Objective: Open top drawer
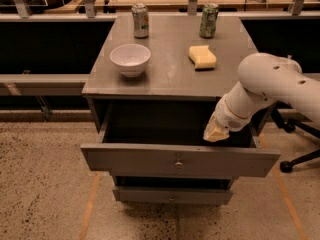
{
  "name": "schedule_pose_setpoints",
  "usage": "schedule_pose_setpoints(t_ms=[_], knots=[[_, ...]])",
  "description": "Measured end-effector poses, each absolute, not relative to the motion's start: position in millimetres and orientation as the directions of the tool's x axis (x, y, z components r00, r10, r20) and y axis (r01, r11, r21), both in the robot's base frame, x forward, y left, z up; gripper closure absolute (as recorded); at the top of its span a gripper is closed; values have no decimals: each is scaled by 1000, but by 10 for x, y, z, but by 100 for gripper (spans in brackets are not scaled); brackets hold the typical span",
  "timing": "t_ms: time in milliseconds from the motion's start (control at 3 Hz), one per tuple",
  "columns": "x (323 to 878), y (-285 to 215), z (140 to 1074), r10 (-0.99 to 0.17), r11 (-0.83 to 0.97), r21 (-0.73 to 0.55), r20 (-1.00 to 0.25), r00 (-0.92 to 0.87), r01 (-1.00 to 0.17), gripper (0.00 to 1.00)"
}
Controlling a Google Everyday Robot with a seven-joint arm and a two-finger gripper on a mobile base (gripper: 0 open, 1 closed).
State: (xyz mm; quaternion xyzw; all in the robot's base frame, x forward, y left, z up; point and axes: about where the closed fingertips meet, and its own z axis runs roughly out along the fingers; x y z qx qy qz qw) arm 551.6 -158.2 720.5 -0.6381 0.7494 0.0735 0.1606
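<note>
Risk: lifting out carelessly, the wrist could catch the overhang of the flat grey wooden cabinet top
Arm: white jointed robot arm reaches in from 3 o'clock, wrist tipped down
Gripper: cream-tipped gripper over the cavity's right side; its spread cannot be told
Drawer: wide grey painted wooden top drawer, pulled out toward 6 o'clock
</note>
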Motion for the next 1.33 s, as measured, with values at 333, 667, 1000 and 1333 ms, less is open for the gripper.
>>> schedule_pose_setpoints(t_ms=[333,667,1000,1333], knots=[[5601,-1564,7037,-941,172,-150,-318,-117,-974,100],[5673,-1546,6894,-950,159,-193,-296,-98,-968,100],[5700,-1486,6767,-960,96,-219,-277,-32,-971,100],[5707,-1418,6671,-961,10,-229,-271,54,-973,100]])
